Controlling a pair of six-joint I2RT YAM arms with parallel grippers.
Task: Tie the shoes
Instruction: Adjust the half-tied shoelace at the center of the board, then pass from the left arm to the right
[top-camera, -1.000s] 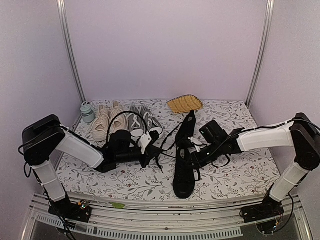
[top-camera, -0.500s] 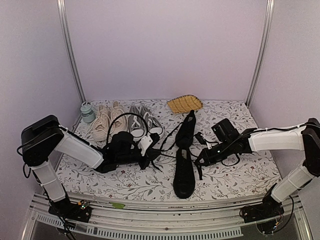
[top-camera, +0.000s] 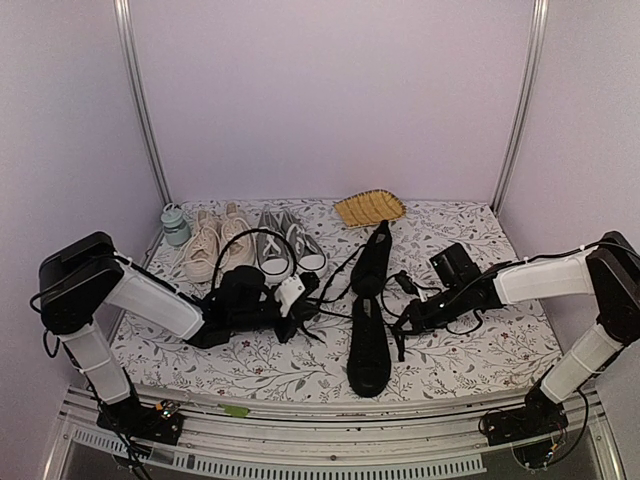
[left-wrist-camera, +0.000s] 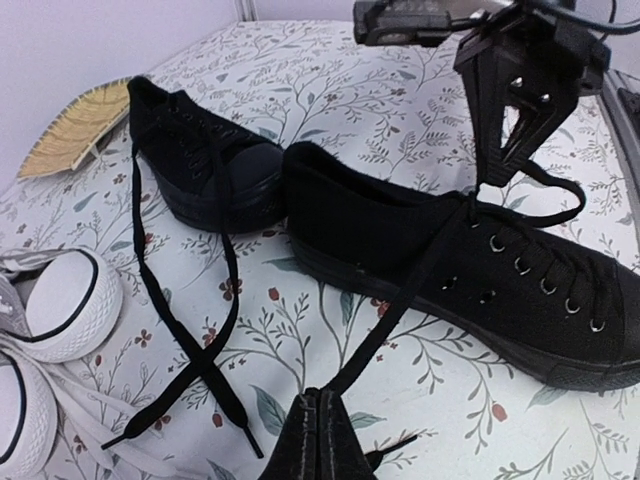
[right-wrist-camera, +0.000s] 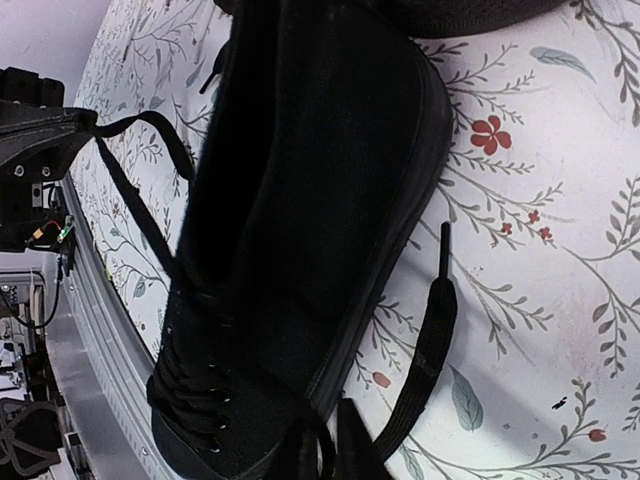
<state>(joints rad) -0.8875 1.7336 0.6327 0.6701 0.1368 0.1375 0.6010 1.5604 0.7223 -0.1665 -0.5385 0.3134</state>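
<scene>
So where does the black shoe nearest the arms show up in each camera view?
Top external: the near black shoe lies at bottom centre, toe toward the bottom edge.
Left wrist: the near black shoe fills the right half, toe at the right edge.
Right wrist: the near black shoe fills the middle, toe at lower left.
Shared landmark: the other black shoe, just beyond its heel.

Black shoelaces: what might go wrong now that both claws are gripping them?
The left gripper and right gripper each pinch an end of the near shoe's lace; nothing pins the near shoe, so a hard pull may drag it. The far shoe's loose lace lies crossed beside the left gripper and could get caught up.
</scene>
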